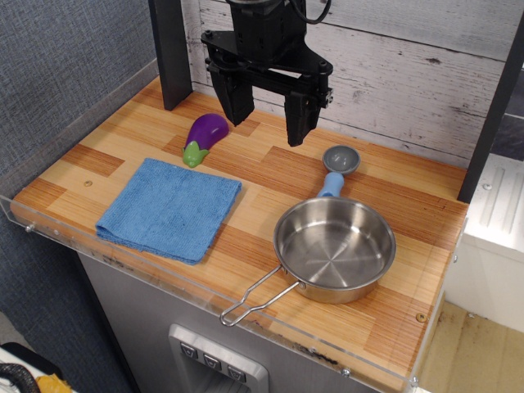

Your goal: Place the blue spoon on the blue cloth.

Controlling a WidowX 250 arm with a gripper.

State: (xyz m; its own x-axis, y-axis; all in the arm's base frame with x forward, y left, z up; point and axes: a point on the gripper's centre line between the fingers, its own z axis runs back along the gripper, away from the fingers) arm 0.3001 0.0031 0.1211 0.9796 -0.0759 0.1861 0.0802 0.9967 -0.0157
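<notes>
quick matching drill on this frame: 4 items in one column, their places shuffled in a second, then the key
1. blue spoon
2. blue cloth
3. pan
4. eggplant

A. front right, wire handle pointing toward the front edge
B. back left, just beyond the cloth
C. front left, lying flat
D. just behind the pan, bowl end farthest from it

Pairs: 1-D, 2-C, 3-A, 4-B

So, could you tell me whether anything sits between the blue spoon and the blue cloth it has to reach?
Nothing visible does. The blue spoon lies just behind the pan, and bare wood runs from it to the blue cloth. The eggplant sits behind the cloth, off that line. The open gripper hangs above.
</notes>
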